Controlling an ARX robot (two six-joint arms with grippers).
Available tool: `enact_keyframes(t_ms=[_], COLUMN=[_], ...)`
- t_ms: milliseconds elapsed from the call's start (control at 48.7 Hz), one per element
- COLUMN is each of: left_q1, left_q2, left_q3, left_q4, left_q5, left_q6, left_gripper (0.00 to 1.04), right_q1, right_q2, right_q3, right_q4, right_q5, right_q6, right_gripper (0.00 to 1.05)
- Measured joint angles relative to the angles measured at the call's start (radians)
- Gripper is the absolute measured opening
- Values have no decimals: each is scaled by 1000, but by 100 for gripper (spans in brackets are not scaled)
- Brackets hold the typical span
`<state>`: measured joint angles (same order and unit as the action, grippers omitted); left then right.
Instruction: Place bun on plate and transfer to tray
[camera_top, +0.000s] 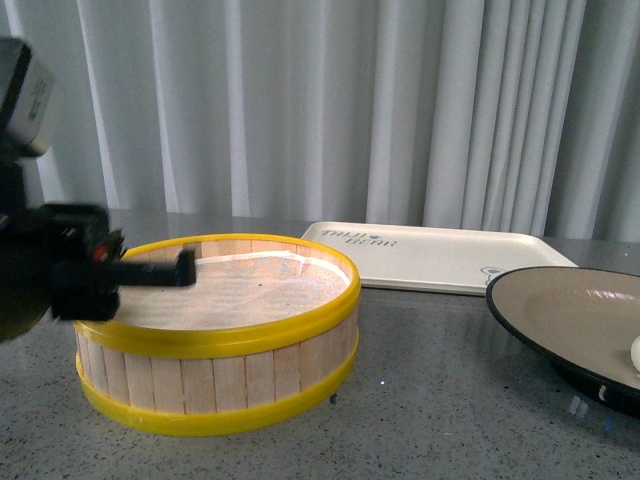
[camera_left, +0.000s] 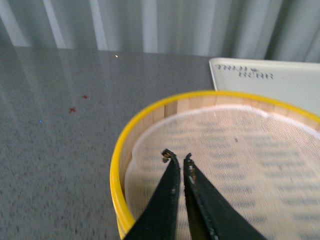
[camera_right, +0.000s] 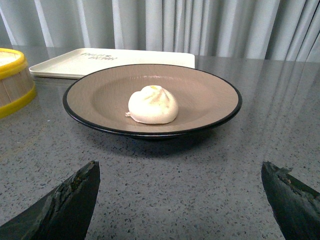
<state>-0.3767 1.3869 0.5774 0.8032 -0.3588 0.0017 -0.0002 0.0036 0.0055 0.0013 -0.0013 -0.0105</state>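
Observation:
The white pleated bun (camera_right: 152, 104) lies in the middle of the beige plate with a black rim (camera_right: 210, 95). In the front view the plate (camera_top: 550, 300) is at the right edge and only a sliver of the bun (camera_top: 635, 352) shows. The cream tray (camera_top: 440, 255) lies behind, also in the right wrist view (camera_right: 135, 59) and the left wrist view (camera_left: 280, 82). My right gripper (camera_right: 180, 172) is open and empty, low over the table just short of the plate. My left gripper (camera_left: 177, 157) is shut and empty above the steamer basket's floor; it also shows in the front view (camera_top: 185, 265).
A yellow-rimmed wooden steamer basket (camera_top: 300, 325) stands at the front left, lined with white cloth and holding no bun. It also shows in the right wrist view (camera_right: 12, 82). Grey speckled tabletop (camera_top: 430, 400); white curtains behind.

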Motion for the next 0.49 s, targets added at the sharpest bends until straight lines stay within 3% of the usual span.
enact_keyframes(t_ms=[493], left_q1=[179], left_q2=[-310], left_q3=[-344], left_q4=[32], left_q5=[175], left_q6=[-4], left_gripper=[4], right_q1=[0], right_q2=[0], right_q3=[0], right_q4=[0], right_q5=[0], right_q6=[0], right_gripper=[96])
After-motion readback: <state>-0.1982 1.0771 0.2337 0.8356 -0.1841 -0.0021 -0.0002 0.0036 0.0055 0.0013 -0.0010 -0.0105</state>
